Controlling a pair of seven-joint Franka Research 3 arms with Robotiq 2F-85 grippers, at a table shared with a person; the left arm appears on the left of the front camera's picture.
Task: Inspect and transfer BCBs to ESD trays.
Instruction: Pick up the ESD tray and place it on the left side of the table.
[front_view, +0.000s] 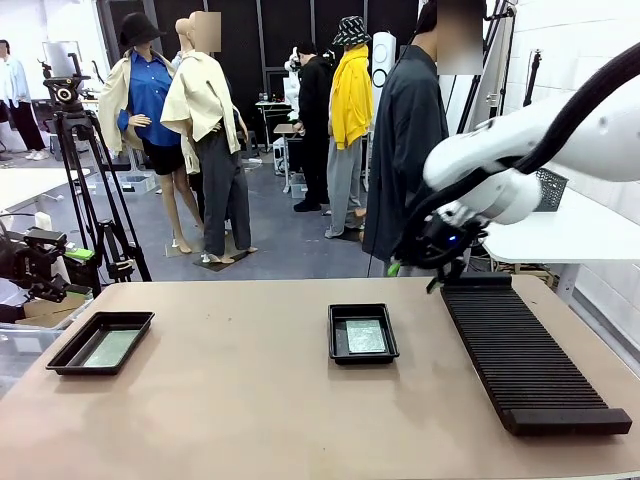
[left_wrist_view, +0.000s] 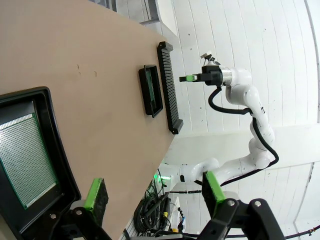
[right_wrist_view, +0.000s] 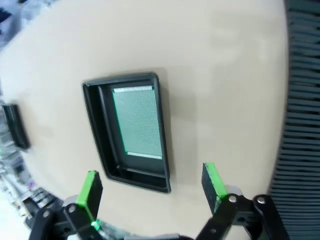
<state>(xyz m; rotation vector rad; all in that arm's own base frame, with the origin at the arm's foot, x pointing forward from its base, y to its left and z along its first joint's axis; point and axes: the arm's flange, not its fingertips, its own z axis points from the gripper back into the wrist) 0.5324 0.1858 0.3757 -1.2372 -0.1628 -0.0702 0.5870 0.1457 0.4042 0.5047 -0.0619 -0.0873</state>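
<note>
Near the worktop's left edge, one ESD tray (front_view: 100, 341) held a BCB (front_view: 110, 347); the middle tray (front_view: 362, 332) held another (right_wrist_view: 137, 121). Both claws — left (left_wrist_view: 152, 192), right (right_wrist_view: 150, 181) — gaped wide, empty. The transfer looked complete; any next move called for drawing the right arm back off the table.

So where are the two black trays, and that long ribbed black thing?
Left tray (front_view: 62, 357), front view, on its near-left rim.
Middle tray (front_view: 363, 359), front view, on its near rim.
Long ribbed rack (front_view: 520, 355), front view, on the middle of its slotted top.
</note>
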